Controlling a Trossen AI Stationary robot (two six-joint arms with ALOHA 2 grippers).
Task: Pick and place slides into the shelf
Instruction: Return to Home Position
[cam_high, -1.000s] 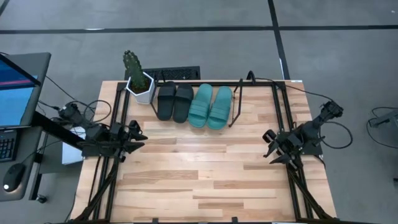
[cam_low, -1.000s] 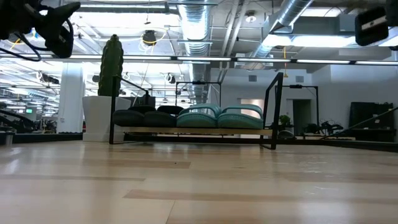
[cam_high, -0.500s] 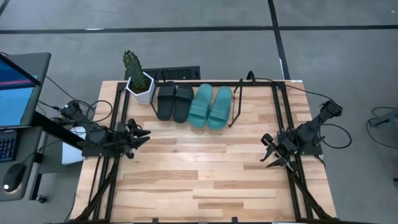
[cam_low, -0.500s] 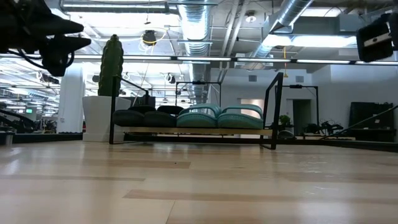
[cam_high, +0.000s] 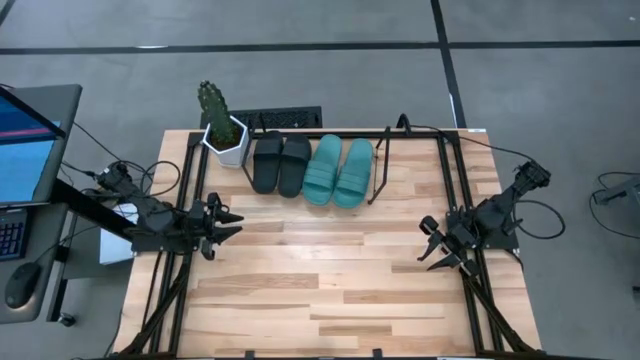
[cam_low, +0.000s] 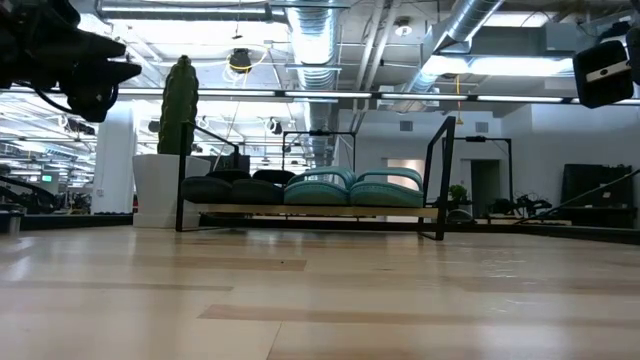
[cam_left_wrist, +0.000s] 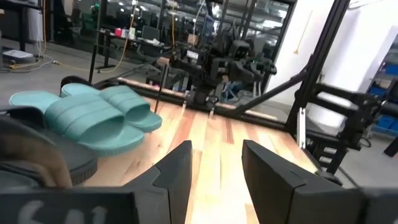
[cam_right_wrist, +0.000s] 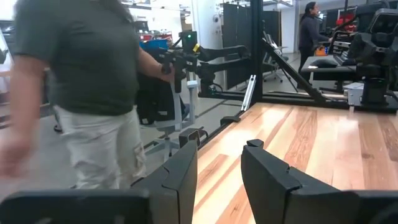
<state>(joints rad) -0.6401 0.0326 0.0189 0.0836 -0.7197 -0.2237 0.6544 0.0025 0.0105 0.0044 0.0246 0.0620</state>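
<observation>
Slides (cam_high: 312, 168): all four rest in shelf (cam_high: 379, 172) at 12 o'clock, unmoved | left gripper (cam_high: 232, 222), 9 o'clock, fingers spread, now slightly further inward | right gripper (cam_high: 424, 244), 3 o'clock, fingers spread, empty | task looks complete.

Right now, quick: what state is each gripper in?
Left gripper: open, holding nothing.
Right gripper: open, holding nothing.
</observation>
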